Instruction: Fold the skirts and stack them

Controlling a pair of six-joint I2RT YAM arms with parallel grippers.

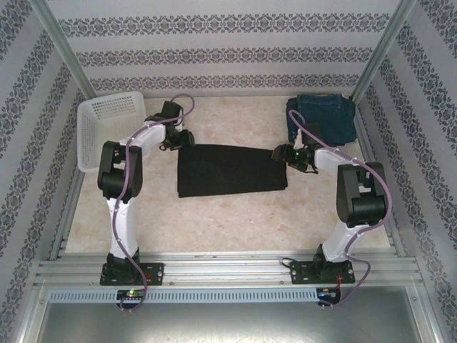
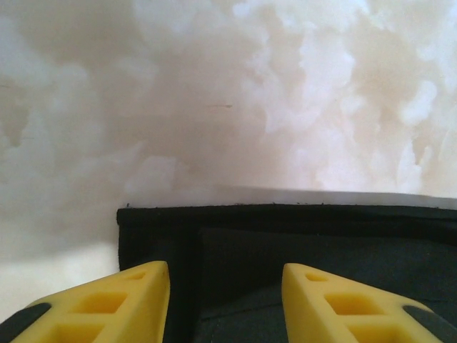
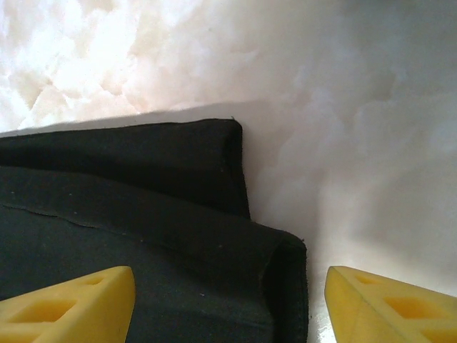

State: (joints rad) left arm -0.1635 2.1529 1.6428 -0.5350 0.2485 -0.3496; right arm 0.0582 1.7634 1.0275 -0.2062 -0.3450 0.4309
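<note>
Top view, far left: white mesh basket [image 1: 107, 118] sits in the upper-left corner of the table [image 1: 228, 221]. Just right of it we've got the left gripper [image 1: 176, 138] down at the black skirt's [image 1: 228, 170] upper-left corner. On the left wrist cam its yellow fingers [image 2: 136, 300] are spread wide, w/ the skirt's corner lying between them at bottom of frame, marble tabletop above. Mid-frame in the top view the black skirt lies flat, a wide rectangle. At its upper-right corner is the right gripper [image 1: 283, 153]. On the right wrist cam its fingers [image 3: 86, 304] are also apart, w/ a folded, layered corner of the skirt between them, lower left of frame. Upper right of the top view: dark blue denim skirt [image 1: 323, 118] folded in the far corner, just a small gap from the black one
</note>
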